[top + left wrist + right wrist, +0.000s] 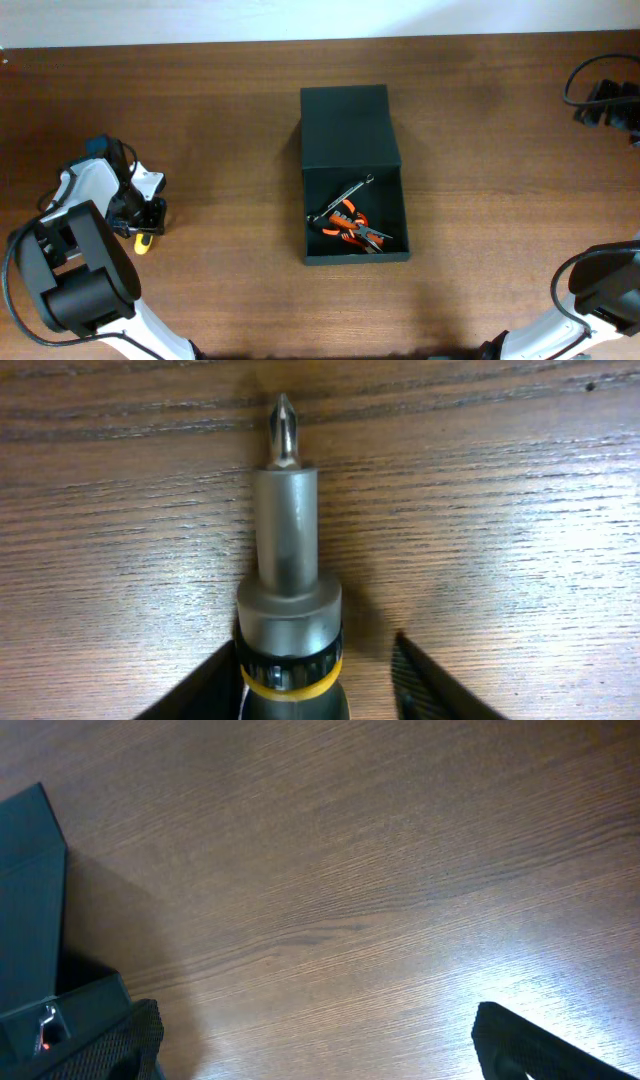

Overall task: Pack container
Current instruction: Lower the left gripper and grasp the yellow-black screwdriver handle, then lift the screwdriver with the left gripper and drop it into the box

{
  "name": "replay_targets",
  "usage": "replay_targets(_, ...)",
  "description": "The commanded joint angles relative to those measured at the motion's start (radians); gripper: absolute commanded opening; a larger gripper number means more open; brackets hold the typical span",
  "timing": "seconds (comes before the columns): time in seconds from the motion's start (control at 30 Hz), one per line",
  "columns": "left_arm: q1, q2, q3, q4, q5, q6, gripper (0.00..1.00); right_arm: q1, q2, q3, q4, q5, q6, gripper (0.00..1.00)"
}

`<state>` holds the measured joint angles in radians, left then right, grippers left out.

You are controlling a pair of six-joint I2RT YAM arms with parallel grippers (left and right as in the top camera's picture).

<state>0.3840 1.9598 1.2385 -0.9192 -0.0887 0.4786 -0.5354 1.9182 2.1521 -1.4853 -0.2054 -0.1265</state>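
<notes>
Container (356,259): mid-bench (220,120), lid laid open on its far side; wrench (345,198) and orange-handled pliers (358,228) inside
Left wrist only: screwdriver (285,540) lying on the wood; cross tip, grey shaft, yellow ring
Overhead only: the screwdriver lies well left of the container; just its yellow end peeks out
Left pincer (312,650): fingers straddle the handle; gap on one side; grip cannot be told
Right pincer (315,1020): released, wide, nothing between
Around: cables (605,100) at the far right corner
</notes>
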Motion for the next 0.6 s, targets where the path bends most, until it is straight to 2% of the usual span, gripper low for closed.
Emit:
replay_targets(0.0,0.01,0.015,-0.028,0.014,-0.039,0.005,0.42,-0.001,0.002,-0.005,0.0,-0.012,0.008,0.99)
replay_targets(0.3,0.01,0.015,-0.028,0.015,-0.02,0.005,0.37,-0.001,0.002,-0.005,-0.004,-0.012,0.008,0.99)
replay_targets(0.43,0.01,0.015,-0.028,0.015,-0.005,0.005,0.32,-0.001,0.002,-0.005,-0.004,-0.012,0.008,0.99)
replay_targets(0.5,0.01,0.015,-0.028,0.015,-0.005,0.005,0.24,-0.001,0.002,-0.005,-0.004,-0.012,0.008,0.99)
replay_targets(0.57,0.01,0.015,-0.028,0.015,-0.002,0.005,0.22,-0.001,0.002,-0.005,-0.004,-0.012,0.008,0.99)
